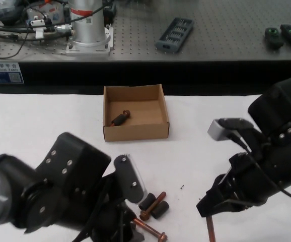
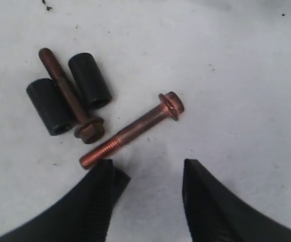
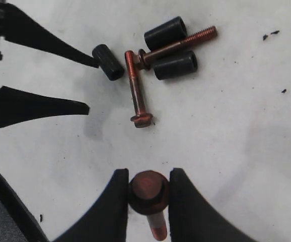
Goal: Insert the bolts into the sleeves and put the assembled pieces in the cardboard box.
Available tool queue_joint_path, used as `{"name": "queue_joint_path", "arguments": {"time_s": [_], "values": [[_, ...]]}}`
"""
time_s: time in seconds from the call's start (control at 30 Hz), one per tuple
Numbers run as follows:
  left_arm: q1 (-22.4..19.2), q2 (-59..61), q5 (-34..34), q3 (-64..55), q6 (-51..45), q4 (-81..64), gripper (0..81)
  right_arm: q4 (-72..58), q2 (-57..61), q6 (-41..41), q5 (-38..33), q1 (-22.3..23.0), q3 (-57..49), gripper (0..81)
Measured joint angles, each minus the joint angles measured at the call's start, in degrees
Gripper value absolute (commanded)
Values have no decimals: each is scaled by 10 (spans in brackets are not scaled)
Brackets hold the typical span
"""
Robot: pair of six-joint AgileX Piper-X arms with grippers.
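Note:
My right gripper is shut on the head of a copper bolt, whose shank hangs below it over the white table. To the left of it lie two black sleeves with a bolt between them, and a loose bolt beside them. My left gripper stands open just short of that loose bolt. A third sleeve lies at one of the left gripper's fingertips. The cardboard box holds one assembled piece.
The white table has free room to the left and right of the box. Behind it runs a dark bench edge, then a perforated metal bench with a metal post, a ribbed black block and two green-black parts.

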Motion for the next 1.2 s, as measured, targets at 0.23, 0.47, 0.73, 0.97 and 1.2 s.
{"name": "queue_joint_path", "arguments": {"time_s": [0.23, 0.47, 0.73, 0.97, 1.2], "values": [[0, 17, -49, -46, 87, 42, 323, -12, -18, 0, 0, 0, 0, 106], [0, 36, -65, -48, 140, 98, 323, -26, -18, 0, 0, 0, 1, 106], [0, 36, -69, -48, 177, 101, 323, -26, -18, 0, -3, 0, 1, 106], [0, 43, -70, -50, 181, 91, 323, -26, -18, 0, -15, 0, 1, 106], [2, 67, -75, -53, 190, 69, 323, -26, -18, 0, -17, 0, 1, 106]]}}
